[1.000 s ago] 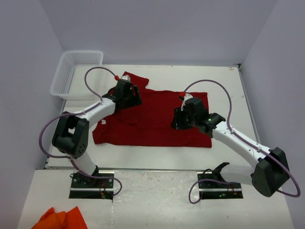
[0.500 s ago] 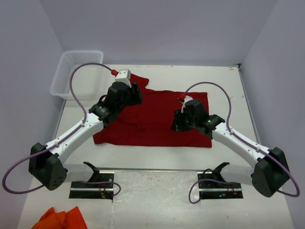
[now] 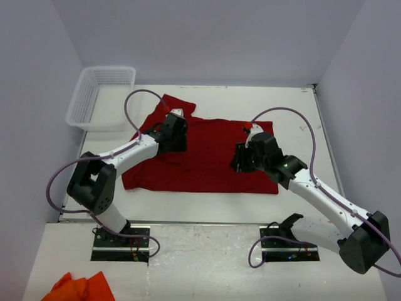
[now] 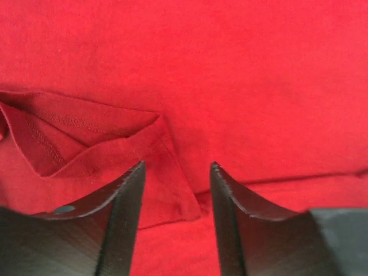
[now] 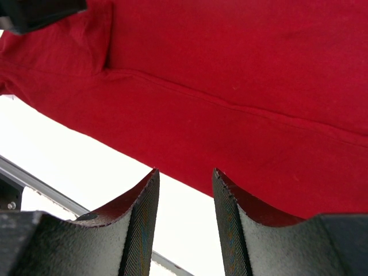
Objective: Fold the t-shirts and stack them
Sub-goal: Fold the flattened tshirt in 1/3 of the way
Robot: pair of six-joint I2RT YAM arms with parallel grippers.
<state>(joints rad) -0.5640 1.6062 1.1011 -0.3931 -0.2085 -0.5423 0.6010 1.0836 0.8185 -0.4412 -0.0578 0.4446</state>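
L gripper (image 4: 177, 171), jaws apart, empty, right over t-shirt's (image 3: 207, 160) folded sleeve (image 4: 92, 144). R gripper (image 5: 184, 171) parted, above near edge (image 5: 86, 121); shirt lies left-right.

A t-shirt (image 3: 210, 160) is lying spread across the middle of the table (image 3: 263, 100), with a basket (image 3: 100, 94) sitting at the far-left corner.

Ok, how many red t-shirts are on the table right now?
1: the red t-shirt lies spread across the middle of the table. Another could be hidden underneath it.
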